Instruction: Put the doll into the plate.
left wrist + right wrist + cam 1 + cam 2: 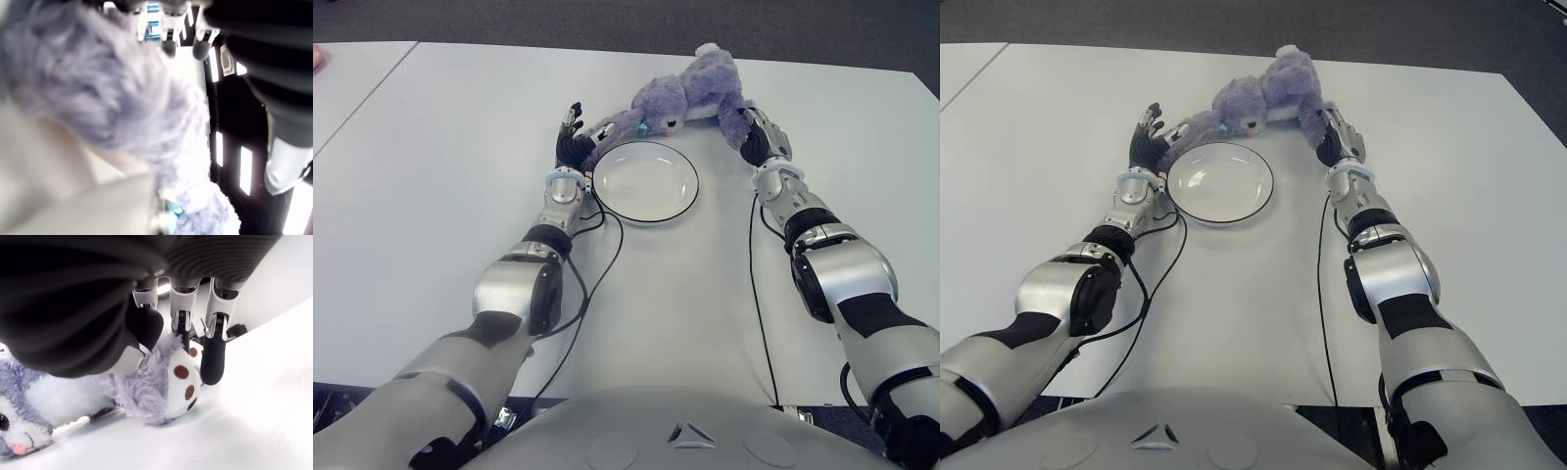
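Note:
A purple plush doll (690,90) lies on the white table (450,166), just beyond a white plate (646,182) with a dark rim, which holds nothing. My left hand (574,132) is at the plate's far left edge with its fingers (1149,119) stretched out; one of the doll's long ears lies against the palm. My right hand (756,135) is at the plate's far right. Its thumb and fingers (213,363) are open at the doll's white-soled foot (178,382) with brown spots.
Black cables (597,269) run along both forearms over the table. A second table (352,83) adjoins on the left, with a pink thing (316,57) at its edge. Dark floor (607,20) lies beyond the far table edge.

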